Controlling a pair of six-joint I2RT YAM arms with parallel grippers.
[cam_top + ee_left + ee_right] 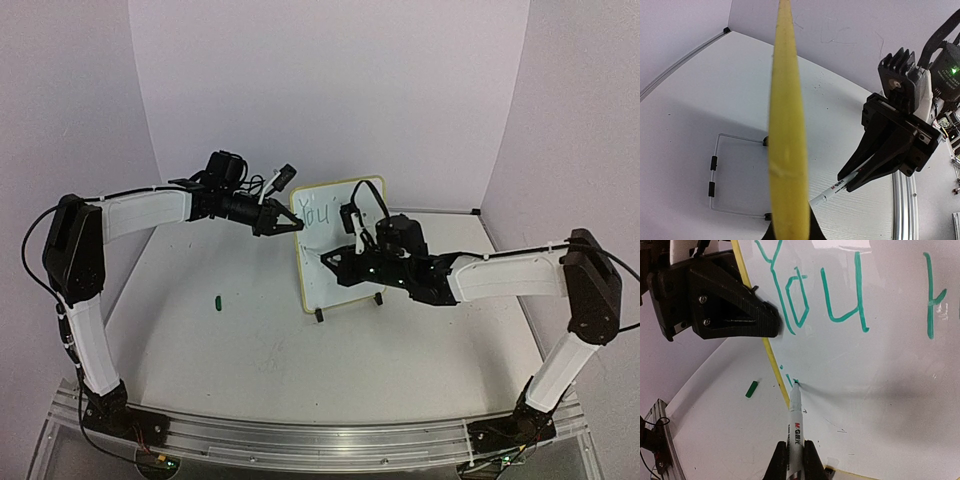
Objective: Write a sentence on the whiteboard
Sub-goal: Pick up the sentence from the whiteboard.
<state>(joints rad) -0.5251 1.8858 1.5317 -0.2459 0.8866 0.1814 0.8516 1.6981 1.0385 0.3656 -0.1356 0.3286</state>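
Note:
The whiteboard (345,275) stands tilted on small black feet at mid-table, its pale-yellow frame (785,125) edge-on in the left wrist view. Green writing (318,213) reads "You" (815,295), with a further stroke (932,295) to its right and a short mark (785,371) below. My left gripper (288,222) is shut on the board's upper left edge, also visible from the right wrist (765,320). My right gripper (795,462) is shut on a white marker (795,425). The marker's green tip (796,385) touches the board near its left edge.
A small green marker cap (216,300) lies on the white table left of the board, also in the right wrist view (752,389). The board's wire stand (715,175) rests on the table behind it. White walls close the back and sides.

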